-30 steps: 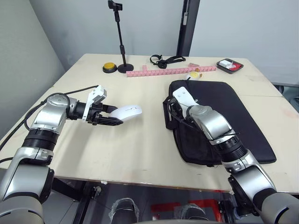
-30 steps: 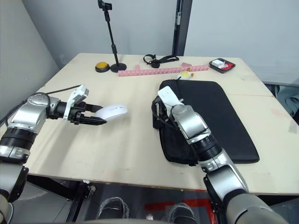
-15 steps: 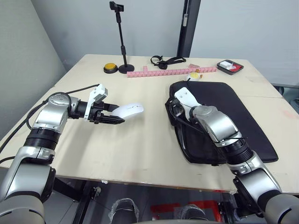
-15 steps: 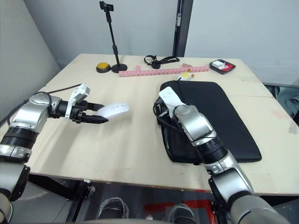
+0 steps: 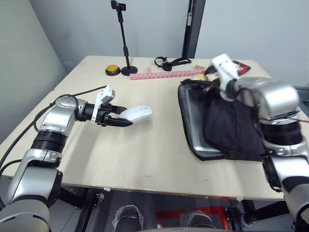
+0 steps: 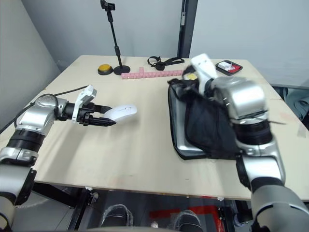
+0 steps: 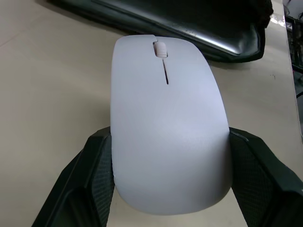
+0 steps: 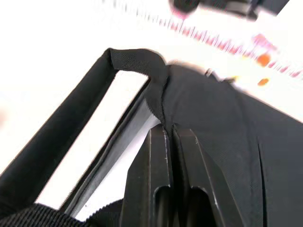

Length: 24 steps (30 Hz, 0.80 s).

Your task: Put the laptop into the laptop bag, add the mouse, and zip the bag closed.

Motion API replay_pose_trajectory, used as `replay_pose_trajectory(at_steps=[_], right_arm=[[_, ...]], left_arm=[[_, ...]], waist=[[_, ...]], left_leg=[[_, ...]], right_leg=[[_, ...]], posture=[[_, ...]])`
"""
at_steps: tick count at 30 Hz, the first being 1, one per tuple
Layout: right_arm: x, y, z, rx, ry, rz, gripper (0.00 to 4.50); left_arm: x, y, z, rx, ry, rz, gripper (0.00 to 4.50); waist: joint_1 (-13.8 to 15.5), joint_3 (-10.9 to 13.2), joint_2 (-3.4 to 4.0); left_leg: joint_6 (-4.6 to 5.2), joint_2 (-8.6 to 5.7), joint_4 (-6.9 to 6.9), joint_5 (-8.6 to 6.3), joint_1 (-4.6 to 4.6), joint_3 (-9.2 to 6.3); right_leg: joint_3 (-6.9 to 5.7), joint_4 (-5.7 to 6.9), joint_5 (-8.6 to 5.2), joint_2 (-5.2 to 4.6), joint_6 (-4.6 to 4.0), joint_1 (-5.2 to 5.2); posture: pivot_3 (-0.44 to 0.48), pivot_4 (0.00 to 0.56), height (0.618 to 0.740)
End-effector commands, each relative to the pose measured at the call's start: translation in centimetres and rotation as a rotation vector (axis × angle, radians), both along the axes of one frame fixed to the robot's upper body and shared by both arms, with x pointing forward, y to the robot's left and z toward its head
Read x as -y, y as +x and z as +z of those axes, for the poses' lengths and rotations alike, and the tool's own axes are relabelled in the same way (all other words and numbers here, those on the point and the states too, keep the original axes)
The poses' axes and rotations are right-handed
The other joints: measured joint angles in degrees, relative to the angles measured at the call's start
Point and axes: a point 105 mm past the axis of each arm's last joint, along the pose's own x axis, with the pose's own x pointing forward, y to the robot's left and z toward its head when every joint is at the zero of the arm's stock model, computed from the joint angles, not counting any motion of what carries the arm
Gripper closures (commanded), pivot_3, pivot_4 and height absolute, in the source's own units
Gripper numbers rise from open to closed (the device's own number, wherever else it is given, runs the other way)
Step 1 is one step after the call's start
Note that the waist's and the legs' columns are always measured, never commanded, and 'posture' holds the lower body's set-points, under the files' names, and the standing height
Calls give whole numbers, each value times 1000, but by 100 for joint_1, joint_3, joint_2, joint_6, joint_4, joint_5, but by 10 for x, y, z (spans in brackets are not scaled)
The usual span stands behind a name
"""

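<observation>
Take the bag (image 5: pixel 227 123) as your landmark: it lies on the surface (image 5: pixel 145 159) with its top flap lifted, and your right pincer (image 8: pixel 171 135) has its fingers pressed together on the flap's edge beside a strap handle (image 8: pixel 71 118). Under the raised flap you can see the grey laptop (image 5: pixel 195 130) sitting inside.

Well to the left of the bag, your left pincer (image 5: pixel 126 120) is clamped on the mouse (image 5: pixel 136 111), one finger on each side, holding it above the surface.

Beyond the bag lie a pink strip (image 5: pixel 166 74), a black strap (image 5: pixel 171 62) and a small black tray (image 5: pixel 240 67); further left stand a phone stand (image 5: pixel 126 46) and a yellow button (image 5: pixel 113 70). Nothing lies between the mouse and the bag's open side.

A second ago the flap lay flat with your right pincer low at its far-left corner; now it is hoisted. The mouse has edged slightly toward the bag.
</observation>
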Motion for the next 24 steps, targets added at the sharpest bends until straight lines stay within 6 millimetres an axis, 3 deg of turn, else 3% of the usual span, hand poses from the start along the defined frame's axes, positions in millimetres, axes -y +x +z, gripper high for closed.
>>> replay_pose_trajectory(at_steps=[1,5,9,17,20,24], right_arm=[[1,-12,51,126,158,86,4470],[12,-17,60,125,218,108,4470],[10,-16,51,98,216,116,4470],[-1,-16,38,67,227,133,4470],[-3,-18,38,65,235,140,4470],[-9,-23,40,62,246,160,4470]], left_arm=[[6,3,9,44,7,-30,1706],[12,5,9,47,8,-49,1706],[22,9,9,69,15,-77,1706],[76,8,15,130,-98,-176,1706],[90,11,7,132,-101,-174,1706],[116,29,-6,174,-99,-100,1706]], waist=[[-29,2,4],[5,2,4],[35,3,4],[102,3,3],[91,3,3],[117,3,3]], left_leg=[[0,0,-2,0,-3,3],[3,1,-2,2,-21,4],[5,1,-4,1,-22,4],[8,-2,5,3,-22,4],[9,-1,4,3,-22,5],[10,-1,4,4,-22,5]], right_leg=[[2,2,0,1,-1,-7],[2,1,0,3,-3,-25],[0,-5,0,2,-4,-24],[1,2,1,-2,-6,-21],[2,1,1,-1,-6,-21],[2,1,1,-1,-5,-20]], posture=[[0,150,739],[0,150,739],[0,150,739],[0,150,739],[0,150,739],[0,150,739]])
